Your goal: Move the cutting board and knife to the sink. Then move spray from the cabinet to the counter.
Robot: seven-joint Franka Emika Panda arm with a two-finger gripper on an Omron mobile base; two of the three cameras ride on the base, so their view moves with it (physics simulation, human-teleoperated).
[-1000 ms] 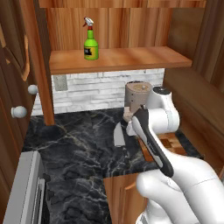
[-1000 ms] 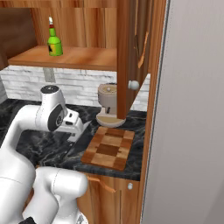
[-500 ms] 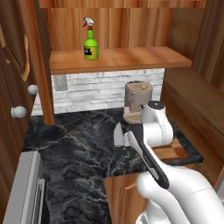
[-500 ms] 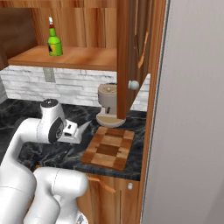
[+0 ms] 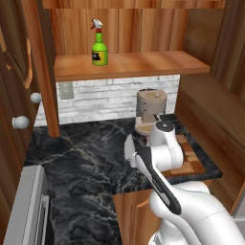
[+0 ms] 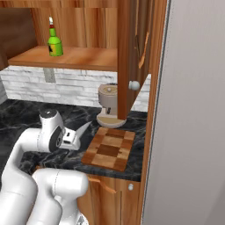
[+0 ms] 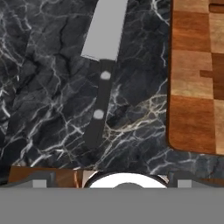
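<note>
Hand's parked low over the knife (image 7: 101, 74), which lies flat on the counter (image 7: 39, 87) in the hand view's upper middle, cutting board (image 7: 197, 78) just right. Gripper looks spread wide, probably lining up on the handle.

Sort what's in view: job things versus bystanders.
For the job: cutting board, knife, spray bottle, cabinet, counter.
Just there: coffee machine, stove, wall socket.
</note>
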